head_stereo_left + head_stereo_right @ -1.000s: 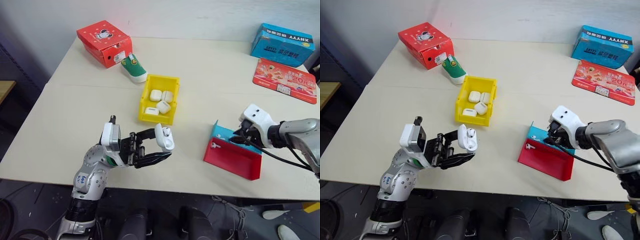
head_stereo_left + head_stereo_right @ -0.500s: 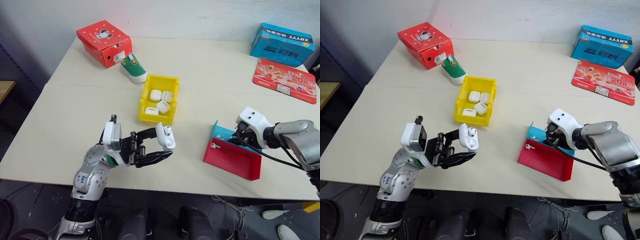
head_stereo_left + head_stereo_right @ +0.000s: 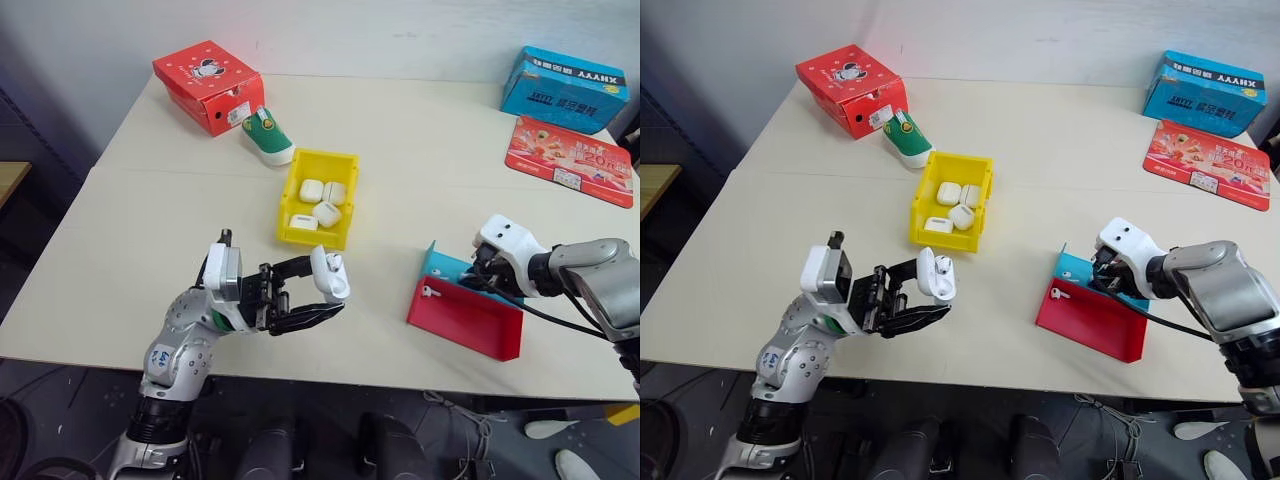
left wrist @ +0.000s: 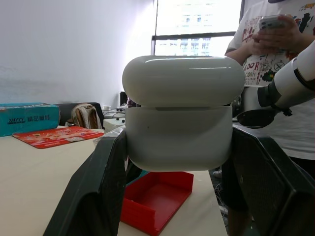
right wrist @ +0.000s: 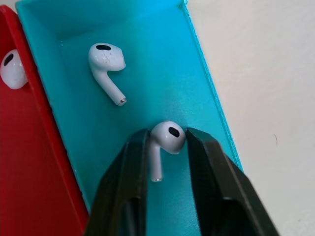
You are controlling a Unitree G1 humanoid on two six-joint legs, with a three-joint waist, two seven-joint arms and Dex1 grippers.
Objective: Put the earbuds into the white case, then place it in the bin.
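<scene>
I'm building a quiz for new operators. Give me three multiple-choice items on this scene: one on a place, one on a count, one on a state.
1. Where does the earbud between the right pincer's fingers lie?
A. in the tray's blue part
B. in the yellow bin
C. on the bare table

2. How many white cases lie in the yellow bin?
A. one
B. four
C. seven

3. What does the left pincer hold?
A. nothing
B. a green shoe
C. a white case

Answers:
1 A: the right pincer straddles an earbud on the tray's blue floor.
2 B: four cases show in the yellow bin.
3 C: the left pincer clamps the white case.
</scene>
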